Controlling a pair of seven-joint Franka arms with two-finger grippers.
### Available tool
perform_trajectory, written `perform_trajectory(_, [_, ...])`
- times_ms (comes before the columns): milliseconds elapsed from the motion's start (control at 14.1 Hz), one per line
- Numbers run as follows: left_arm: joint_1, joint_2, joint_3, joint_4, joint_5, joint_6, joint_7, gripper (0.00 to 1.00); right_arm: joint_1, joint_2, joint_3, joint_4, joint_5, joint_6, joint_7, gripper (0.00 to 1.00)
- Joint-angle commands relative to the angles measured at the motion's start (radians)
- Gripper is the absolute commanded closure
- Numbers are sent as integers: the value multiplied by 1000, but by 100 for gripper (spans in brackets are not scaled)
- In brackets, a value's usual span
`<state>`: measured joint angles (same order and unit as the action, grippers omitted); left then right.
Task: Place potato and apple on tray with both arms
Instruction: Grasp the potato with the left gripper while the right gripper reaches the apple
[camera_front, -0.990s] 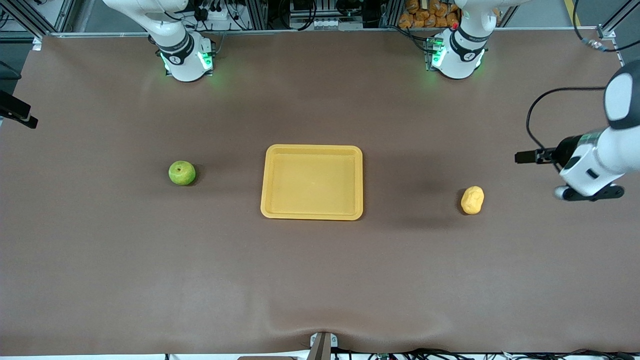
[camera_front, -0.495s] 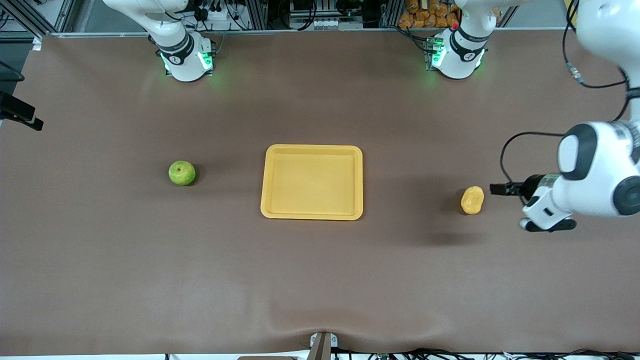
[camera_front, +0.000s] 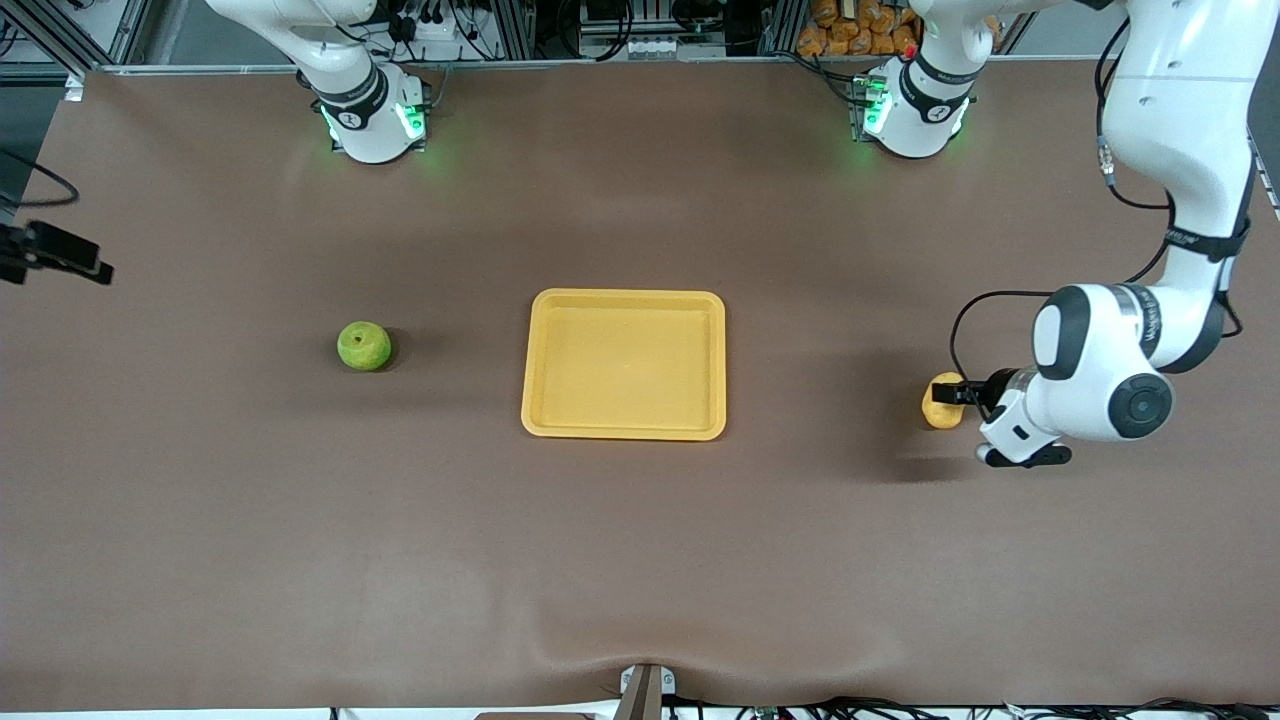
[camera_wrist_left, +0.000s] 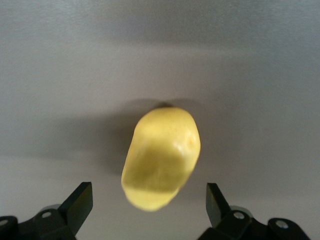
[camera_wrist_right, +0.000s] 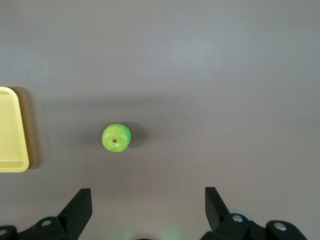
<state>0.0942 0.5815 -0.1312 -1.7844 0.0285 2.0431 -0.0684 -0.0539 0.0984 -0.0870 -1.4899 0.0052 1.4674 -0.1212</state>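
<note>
The yellow-tan potato (camera_front: 942, 400) lies on the brown table toward the left arm's end. My left gripper (camera_front: 1025, 456) is low beside it, open and empty. In the left wrist view the potato (camera_wrist_left: 161, 156) fills the middle just ahead of the open gripper (camera_wrist_left: 148, 190), touching neither fingertip. The green apple (camera_front: 364, 346) sits toward the right arm's end. The yellow tray (camera_front: 537, 420) lies empty between the two. My right gripper (camera_wrist_right: 147, 192) is open and empty, high over the table. Its view shows the apple (camera_wrist_right: 116, 137) small below and a corner of the tray (camera_wrist_right: 10, 165).
Both arm bases (camera_front: 375, 120) (camera_front: 912, 115) glow green along the table's farther edge. A black part of the right arm (camera_front: 60, 252) pokes in at the table's end. A cable (camera_front: 975, 310) loops off the left wrist above the potato.
My left arm has swung in from the table's end and come down beside the potato. The black part of the right arm has crept slightly inward. Potato, apple and tray have not moved.
</note>
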Motion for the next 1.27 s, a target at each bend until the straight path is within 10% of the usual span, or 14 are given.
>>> perform_trajectory(0, [-7,21,-1,-1,27,23,-10,0,5,1,3,19,-16,-13,-14,0])
perform_trajectory(71, [-7,34,-1,2,37,25,-10,0,5,4,3,19,-16,-12,-14,0])
perform_trajectory(354, [-8,46,-2,-1,57,71,-13,74,-1,53,3,16,-11,-9,-43,0])
perform_trajectory(495, [-7,40,-5,3,57,71,-13,94,0,76,1,17,-16,-7,-44,0])
perform_trajectory(1202, [-236,-140,-116,33,56,-72,-388,94,19,178,3,-51,18,86,-32,0])
